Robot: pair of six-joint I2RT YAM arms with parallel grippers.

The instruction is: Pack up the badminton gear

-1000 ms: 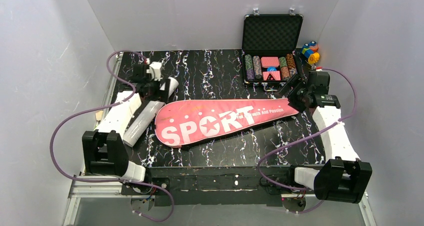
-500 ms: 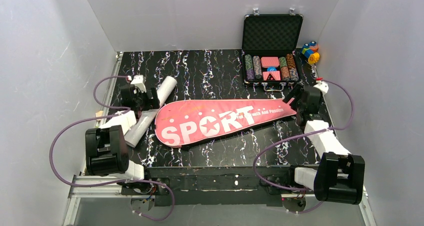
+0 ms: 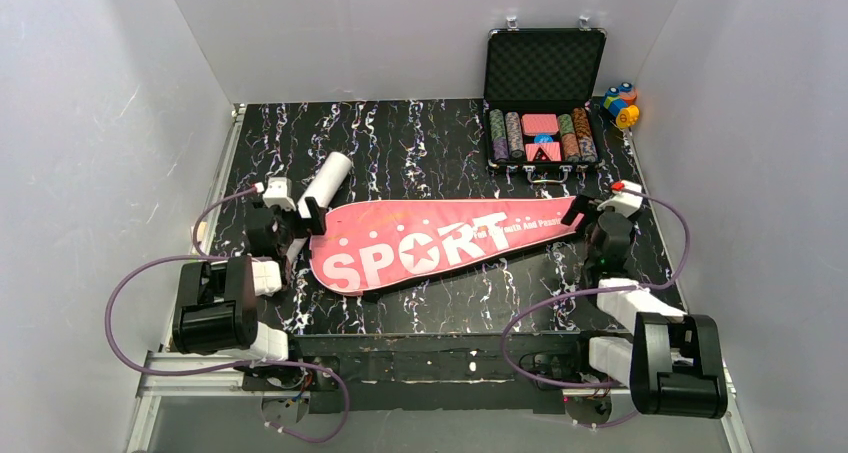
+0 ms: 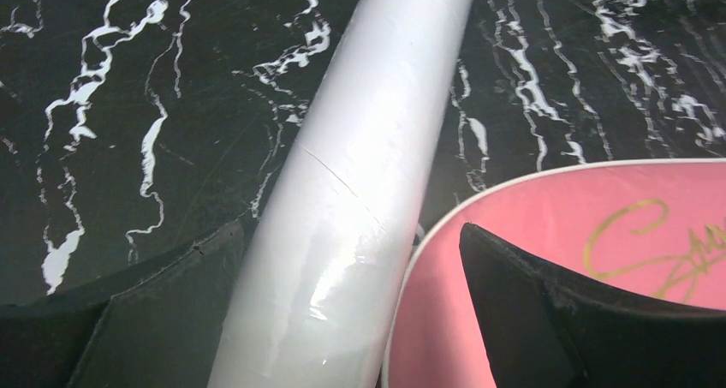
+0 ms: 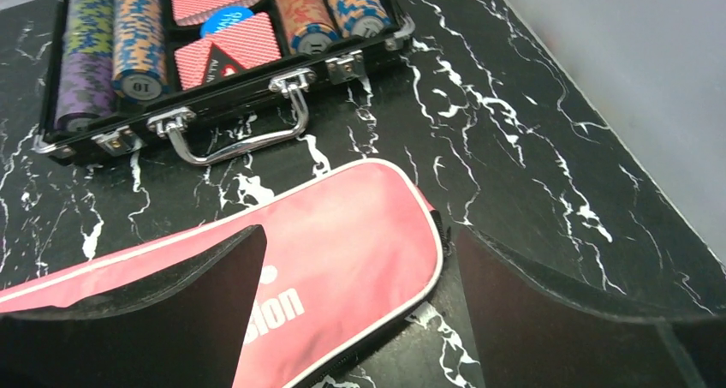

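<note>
A long pink bag [image 3: 440,241] lies flat in the middle of the black table [image 3: 420,133], which has white lines like marble. The bag is shaped like a racket. Its wide round end is on the left and its thin end points right. Big white letters on it say "SPORT". Smaller white words run along the thin part, but only some of them can be read from above. The right wrist view shows the letters "sion" near the thin end. There is also curly gold writing on the wide end, too cut off to read.

A white tube [image 4: 342,217] lies just beside the wide end of the bag, on its left. It is tilted, with its far end pointing a bit to the right. I cannot tell if it touches the bag.

The left fingers [image 4: 137,328] are spread wide. One is over the table to the left of the tube and the other is over the edge of the bag, so the tube sits between them. They hold nothing.

The right fingers [image 5: 171,319] are also spread wide, over the thin end of the bag, and hold nothing.

At the far right stands an open black case [image 3: 540,123] with rows of poker chips and red cards. One chip says "10". Small coloured blocks [image 3: 622,103] sit in the far right corner.
</note>
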